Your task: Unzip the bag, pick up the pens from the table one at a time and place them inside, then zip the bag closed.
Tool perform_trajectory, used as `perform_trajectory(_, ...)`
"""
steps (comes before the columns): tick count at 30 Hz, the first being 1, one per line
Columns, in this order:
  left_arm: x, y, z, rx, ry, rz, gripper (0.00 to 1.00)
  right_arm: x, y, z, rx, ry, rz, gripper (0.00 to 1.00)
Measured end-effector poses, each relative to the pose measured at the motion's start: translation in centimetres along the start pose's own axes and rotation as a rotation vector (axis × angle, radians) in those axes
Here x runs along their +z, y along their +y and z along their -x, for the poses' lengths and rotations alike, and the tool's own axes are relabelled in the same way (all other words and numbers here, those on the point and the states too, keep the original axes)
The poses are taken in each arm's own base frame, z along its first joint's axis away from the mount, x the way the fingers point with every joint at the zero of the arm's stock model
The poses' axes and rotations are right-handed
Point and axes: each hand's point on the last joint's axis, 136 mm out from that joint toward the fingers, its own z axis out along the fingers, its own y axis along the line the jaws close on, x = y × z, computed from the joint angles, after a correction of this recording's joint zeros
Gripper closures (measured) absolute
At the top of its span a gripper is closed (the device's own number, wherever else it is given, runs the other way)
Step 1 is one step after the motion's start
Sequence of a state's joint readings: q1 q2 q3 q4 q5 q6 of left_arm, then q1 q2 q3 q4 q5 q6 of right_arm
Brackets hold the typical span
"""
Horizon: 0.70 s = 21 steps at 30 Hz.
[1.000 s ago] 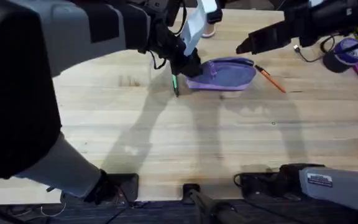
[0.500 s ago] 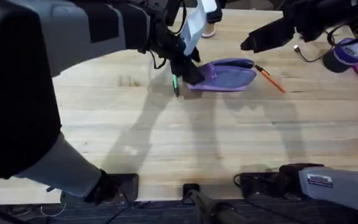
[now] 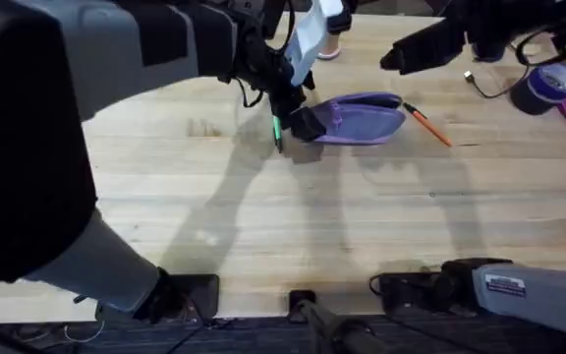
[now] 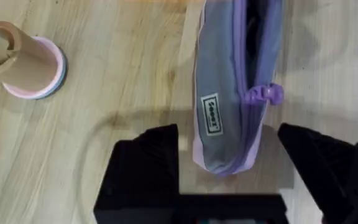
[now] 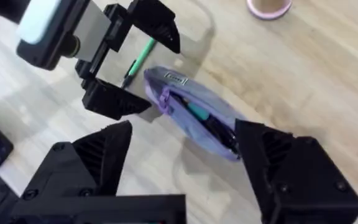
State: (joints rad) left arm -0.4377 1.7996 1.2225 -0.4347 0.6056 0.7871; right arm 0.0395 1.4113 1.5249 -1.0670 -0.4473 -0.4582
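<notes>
Left wrist view: your left claw, spread wide, straddles the pencil pouch's end; closing could pinch fabric, missing the zipper pull.

Bag label: text unreadable.

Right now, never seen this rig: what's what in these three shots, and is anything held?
Two robot arms work at a wooden table. One camera looks down from above; the other two ride on the wrists, each looking past its own hand. The left hand is open, its fingers either side of one end of the purple bag, whose zipper looks open. The right hand hangs open above the bag, holding nothing. A green pen and an orange pen lie beside the bag.
</notes>
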Motion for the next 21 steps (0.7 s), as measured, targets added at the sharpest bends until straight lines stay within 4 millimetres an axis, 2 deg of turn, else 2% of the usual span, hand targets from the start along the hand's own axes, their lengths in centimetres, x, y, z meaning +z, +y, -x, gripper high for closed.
perform_trajectory(4, -1.2, 0.8, 1.3, -0.025, -0.025, 0.032, 0.008, 0.0, -0.3, 0.6, -0.02, -0.023, -0.01, 0.006)
perform_trajectory(8, -4.8, 1.1, 2.6, -0.053, -0.048, 0.08, 0.007, 0.0, -0.1, 1.4, -0.073, -0.061, 0.005, 0.008)
perform_trajectory(10, -6.9, 1.3, 3.2, -0.062, -0.062, 0.112, 0.007, -0.1, 0.1, 2.2, -0.114, -0.095, 0.016, 0.074)
perform_trajectory(13, -9.4, 1.5, 3.5, -0.075, -0.075, 0.153, 0.007, -0.2, 0.4, 2.6, -0.159, -0.117, 0.032, 0.226)
perform_trajectory(16, -11.4, 1.8, 3.5, -0.088, -0.084, 0.19, 0.008, -0.2, 0.6, 2.7, -0.188, -0.123, 0.044, 0.508)
perform_trajectory(19, -12.6, 2.2, 3.4, -0.095, -0.091, 0.218, 0.007, -0.1, 1.1, 2.3, -0.19, -0.11, 0.067, 0.911)
perform_trajectory(21, -13.0, 2.4, 3.3, -0.098, -0.093, 0.23, 0.007, 0.1, 1.5, 1.9, -0.18, -0.096, 0.092, 0.965)
